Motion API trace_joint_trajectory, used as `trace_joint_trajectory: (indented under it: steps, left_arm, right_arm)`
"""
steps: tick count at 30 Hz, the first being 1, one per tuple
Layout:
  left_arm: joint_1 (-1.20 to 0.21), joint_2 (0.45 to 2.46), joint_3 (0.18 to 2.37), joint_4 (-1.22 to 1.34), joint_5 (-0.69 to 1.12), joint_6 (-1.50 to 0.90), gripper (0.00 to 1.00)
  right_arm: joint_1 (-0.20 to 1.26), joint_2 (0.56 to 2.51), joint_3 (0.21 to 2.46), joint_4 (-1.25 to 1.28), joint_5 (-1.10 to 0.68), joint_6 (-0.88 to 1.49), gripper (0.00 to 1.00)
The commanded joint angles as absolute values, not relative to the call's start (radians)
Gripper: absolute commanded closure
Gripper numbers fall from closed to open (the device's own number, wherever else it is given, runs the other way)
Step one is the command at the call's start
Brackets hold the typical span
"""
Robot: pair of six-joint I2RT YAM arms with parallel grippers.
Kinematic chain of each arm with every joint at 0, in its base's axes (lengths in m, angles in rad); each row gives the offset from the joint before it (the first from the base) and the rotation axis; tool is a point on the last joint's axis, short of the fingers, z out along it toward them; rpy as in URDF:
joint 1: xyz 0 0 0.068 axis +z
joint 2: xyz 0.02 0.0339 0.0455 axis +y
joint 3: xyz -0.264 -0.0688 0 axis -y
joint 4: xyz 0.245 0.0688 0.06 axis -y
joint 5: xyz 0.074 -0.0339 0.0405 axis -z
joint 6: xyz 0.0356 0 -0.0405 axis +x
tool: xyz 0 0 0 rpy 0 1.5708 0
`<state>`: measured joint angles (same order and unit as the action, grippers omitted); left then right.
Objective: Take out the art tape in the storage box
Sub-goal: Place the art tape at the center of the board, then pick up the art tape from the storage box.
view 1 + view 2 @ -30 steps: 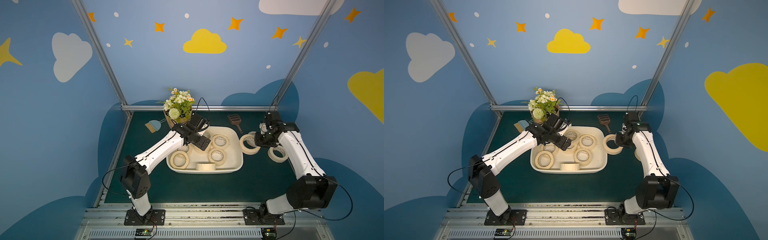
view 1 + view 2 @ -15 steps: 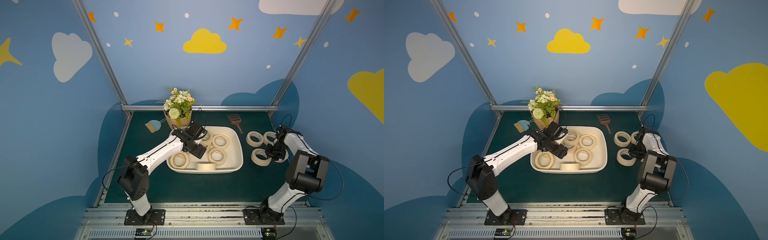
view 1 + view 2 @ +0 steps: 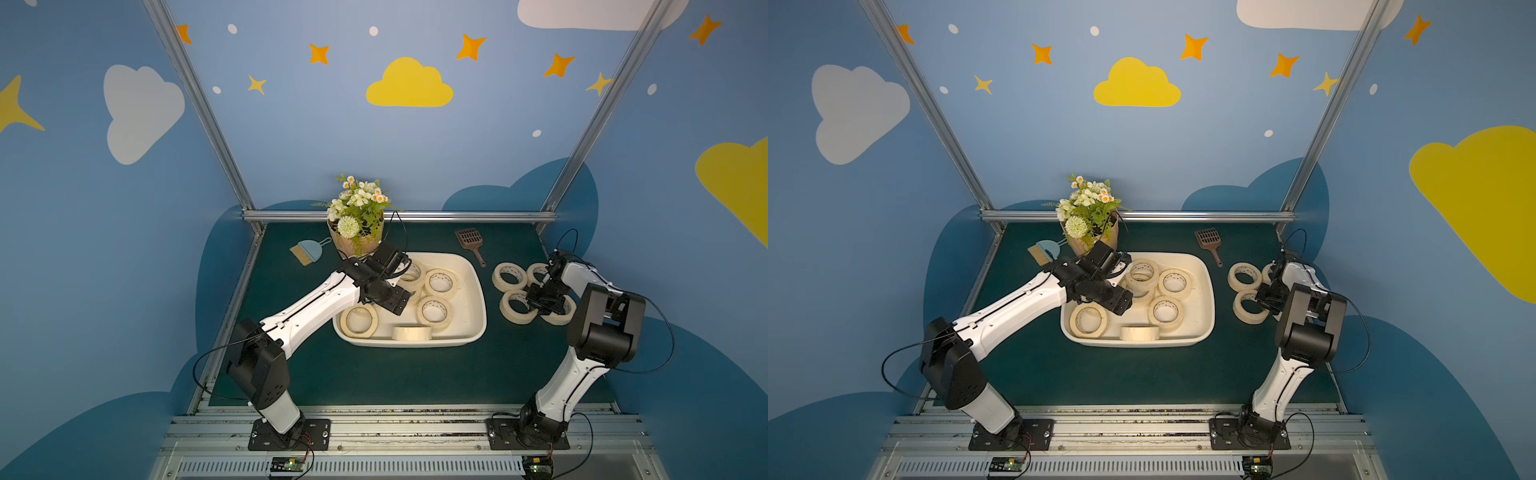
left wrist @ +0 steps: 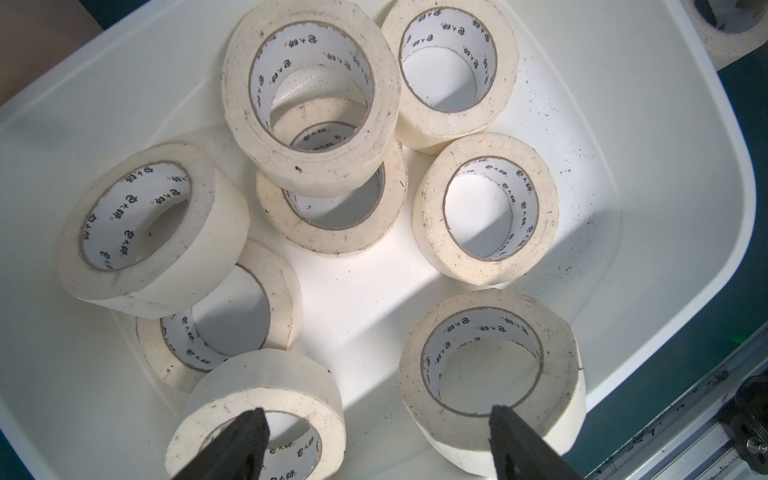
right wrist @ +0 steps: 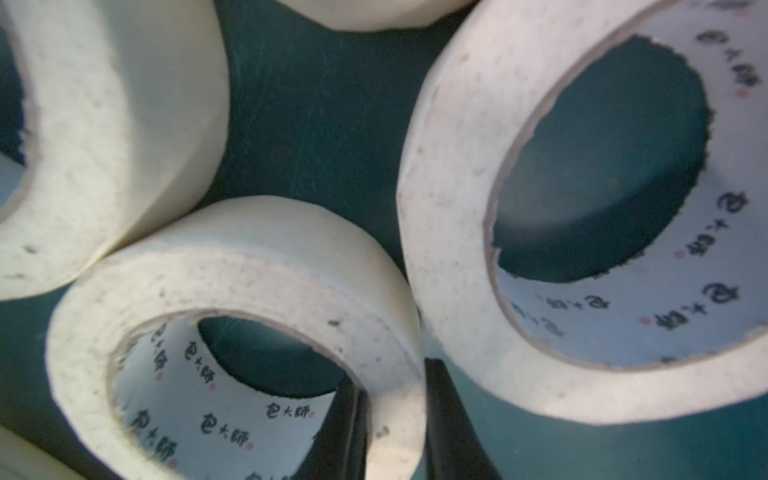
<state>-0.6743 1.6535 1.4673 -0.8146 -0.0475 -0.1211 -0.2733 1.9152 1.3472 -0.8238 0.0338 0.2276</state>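
The cream storage box [image 3: 467,291] [image 3: 1200,299] sits mid-table with several art tape rolls in it, such as one lying flat [image 3: 440,282] [image 3: 1174,282] and one on edge [image 3: 411,332]. My left gripper [image 3: 392,297] [image 3: 1115,299] [image 4: 380,419] hovers open over the box's left part. One finger is above a roll [image 4: 257,399], the other above another roll [image 4: 490,370]. Several rolls [image 3: 509,276] [image 3: 1246,276] lie on the mat right of the box. Among them my right gripper [image 3: 540,297] [image 3: 1266,297] [image 5: 395,424] is shut on one roll's wall [image 5: 232,332].
A flower pot [image 3: 359,237] stands just behind the box's left corner, close to my left wrist. A blue hand brush [image 3: 307,251] lies at the back left and a brown scoop [image 3: 471,243] behind the box's right end. A metal rail [image 3: 399,216] borders the back.
My right arm swung from the box's right edge out over the mat and folded down among the rolls there, carrying a roll. My left gripper shifted toward the box's left part, its jaws narrowing slightly.
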Motion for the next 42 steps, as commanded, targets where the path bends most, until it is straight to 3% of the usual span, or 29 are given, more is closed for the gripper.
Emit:
trace_joint_trajectory:
  steps: [1,3,9,16,23,29,32,35,39,42]
  left_arm:
    - [-0.667,1.645,1.458,-0.836,-0.038,-0.132,0.15]
    - [-0.667,1.649,1.460,-0.841,-0.038,-0.135,0.16]
    - [-0.667,1.649,1.456,-0.836,-0.031,-0.147,0.19]
    - [-0.634,1.668,1.461,-0.748,-0.081,-0.194,0.20]
    - [-0.578,1.827,1.552,-0.535,-0.172,-0.188,0.22]
    - [-0.562,2.021,1.684,-0.475,-0.165,-0.157,0.24]
    - [-0.557,2.109,1.767,-0.501,-0.181,-0.148,0.24]
    - [-0.547,2.172,1.810,-0.507,-0.198,-0.146,0.25]
    - [-0.538,2.215,1.833,-0.508,-0.212,-0.146,0.31]
    - [-0.537,2.231,1.843,-0.506,-0.215,-0.151,0.44]
  right_arm:
    - [-0.267,1.944,1.343,-0.755,0.041,0.232,0.73]
    - [-0.263,1.924,1.336,-0.756,0.046,0.227,0.60]
    - [-0.239,1.834,1.335,-0.792,0.040,0.206,0.37]
    - [-0.145,1.697,1.339,-0.855,0.015,0.172,0.35]
    - [0.002,1.547,1.317,-0.908,-0.010,0.177,0.35]
    - [0.093,1.453,1.319,-0.933,-0.102,0.185,0.25]
    - [0.141,1.409,1.319,-0.933,-0.091,0.184,0.16]
    - [0.164,1.377,1.316,-0.940,-0.109,0.186,0.15]
    - [0.188,1.346,1.305,-0.948,-0.123,0.192,0.15]
    - [0.219,1.343,1.300,-0.952,-0.129,0.201,0.18]
